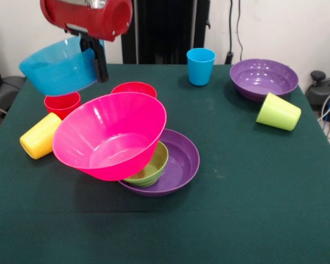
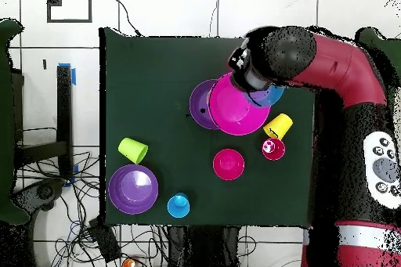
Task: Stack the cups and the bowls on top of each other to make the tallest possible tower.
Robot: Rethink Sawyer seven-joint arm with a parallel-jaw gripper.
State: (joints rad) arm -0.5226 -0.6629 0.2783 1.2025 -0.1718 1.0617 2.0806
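My gripper (image 1: 98, 70) is shut on the rim of the medium blue bowl (image 1: 56, 69) and holds it tilted in the air, above the edge of the large pink bowl. The blue bowl peeks out under the arm in the overhead view (image 2: 273, 96). The large pink bowl (image 1: 107, 137) leans tilted on the small green bowl (image 1: 152, 165), which sits in a purple bowl (image 1: 181, 159); this is the tower. The small red bowl (image 1: 133, 88) stands behind it. The yellow cup (image 1: 39, 136) lies on its side at the left.
The blue cup (image 1: 201, 66) stands upright at the back. The second purple bowl (image 1: 263, 78) sits at the back right, with the lime green cup (image 1: 279, 112) on its side beside it. The dark green table (image 1: 247, 209) has its edges close at left and right.
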